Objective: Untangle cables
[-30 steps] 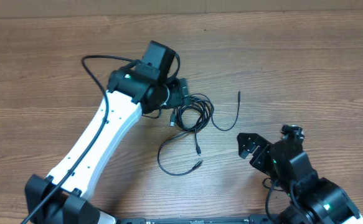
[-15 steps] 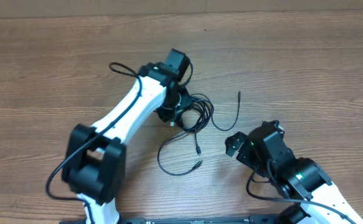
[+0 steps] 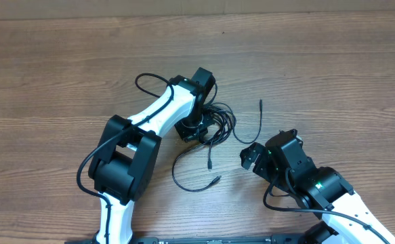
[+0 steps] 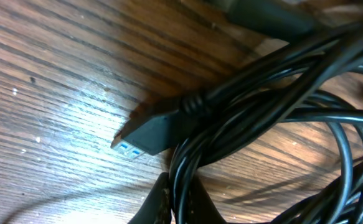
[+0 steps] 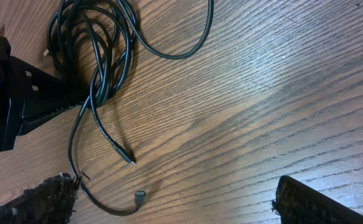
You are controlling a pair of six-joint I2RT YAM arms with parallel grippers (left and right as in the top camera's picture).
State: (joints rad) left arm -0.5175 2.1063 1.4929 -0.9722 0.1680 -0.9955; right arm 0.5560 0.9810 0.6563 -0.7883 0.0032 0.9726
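The cables [image 3: 219, 122] lie as a looped black bundle at the table's middle, with loose strands trailing toward the front and right. In the left wrist view the bundle [image 4: 274, 93] fills the right part of the frame, and a USB plug [image 4: 145, 134] with a blue insert rests on the wood. My left gripper [image 4: 180, 202] is shut on a couple of strands of the bundle, pinched between its fingers [image 4: 159, 205]. My right gripper [image 3: 251, 157] stands open just right of the loose ends, nothing between its fingers [image 5: 47, 199]. Two small plug ends [image 5: 140, 196] lie on the wood in front of it.
One strand curves out to the right and ends in a small plug [image 3: 261, 103]. A longer loop [image 3: 183, 181] runs toward the front edge. The left arm's own thicker black wire [image 3: 146, 81] arches beside the bundle. Bare wooden table [image 3: 333, 68] surrounds the cables.
My left gripper has closed on the bundle's strands, and its arm has swung in closer over the table. The right arm has moved left toward the loose cable ends, still open.
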